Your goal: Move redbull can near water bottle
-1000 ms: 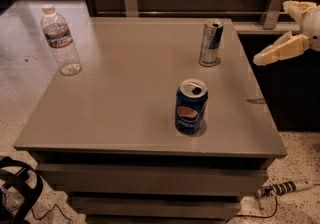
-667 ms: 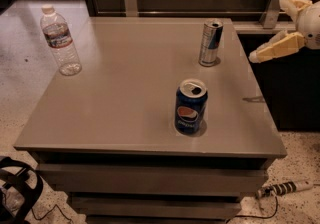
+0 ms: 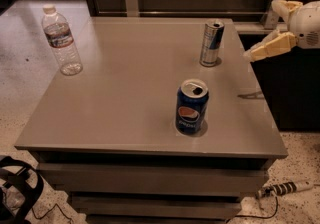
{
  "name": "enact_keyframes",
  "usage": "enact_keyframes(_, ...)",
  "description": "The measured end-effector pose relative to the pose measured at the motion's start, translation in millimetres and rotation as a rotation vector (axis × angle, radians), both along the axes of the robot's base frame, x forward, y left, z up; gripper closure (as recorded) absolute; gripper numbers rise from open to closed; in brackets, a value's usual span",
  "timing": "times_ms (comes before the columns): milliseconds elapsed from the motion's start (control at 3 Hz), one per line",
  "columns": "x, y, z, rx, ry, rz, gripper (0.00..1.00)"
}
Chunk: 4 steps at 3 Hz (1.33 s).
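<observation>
Camera view: the redbull can is seen upright near the far right edge of the grey worktop. The water bottle is set upright at the far left corner, well apart from it. A Pepsi can is placed nearer the front edge. The gripper is held off the worktop's right side, near the redbull can, jaws parted, nothing gripped.
</observation>
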<state>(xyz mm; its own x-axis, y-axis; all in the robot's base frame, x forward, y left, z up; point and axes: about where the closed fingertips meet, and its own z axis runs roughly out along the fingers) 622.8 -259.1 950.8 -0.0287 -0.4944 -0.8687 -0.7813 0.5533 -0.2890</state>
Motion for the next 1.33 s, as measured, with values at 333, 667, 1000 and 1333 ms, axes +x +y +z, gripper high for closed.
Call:
enact_keyframes(333, 24, 14, -21, 0.06, 0.018, 0.009, 0.0)
enact_keyframes(667, 47, 23, -39, 0.126, 0.021, 0.017, 0.0)
enact_keyframes(1000, 63, 29, -55, 0.19, 0.02, 0.034, 0.0)
enact_keyframes(1333, 72, 34, -68, 0.268, 0.015, 0.056, 0.0)
